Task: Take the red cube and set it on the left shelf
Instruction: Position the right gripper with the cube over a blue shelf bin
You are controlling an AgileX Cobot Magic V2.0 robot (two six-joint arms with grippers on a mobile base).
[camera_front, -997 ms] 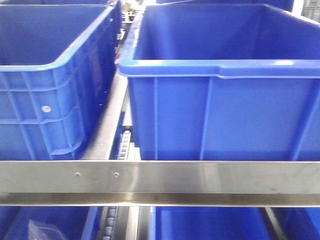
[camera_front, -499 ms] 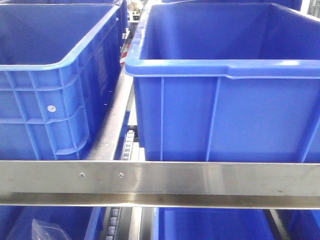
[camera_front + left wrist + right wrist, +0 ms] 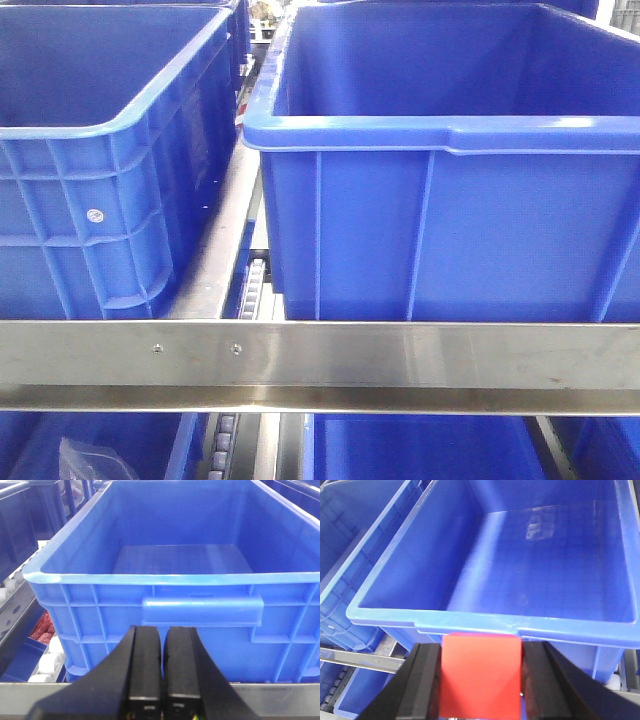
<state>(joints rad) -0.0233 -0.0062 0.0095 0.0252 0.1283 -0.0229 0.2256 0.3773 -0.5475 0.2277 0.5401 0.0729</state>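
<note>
The red cube is a bright red block clamped between the black fingers of my right gripper. It hangs just in front of the near rim of a large empty blue crate. My left gripper is shut and empty, pointing at the front wall of another empty blue crate. The shelf's stainless front rail, with two small screws, runs across the front view. It also shows in the left wrist view and the right wrist view. Neither gripper shows in the front view.
Two blue crates stand side by side on the rack, with a roller track between them. Below the rail are more blue tubs, one with a clear plastic bag. Red items lie in a lower bin at left.
The front view has drifted: crates and rail slid a little right, then back left. No gripper shows in that view.
</note>
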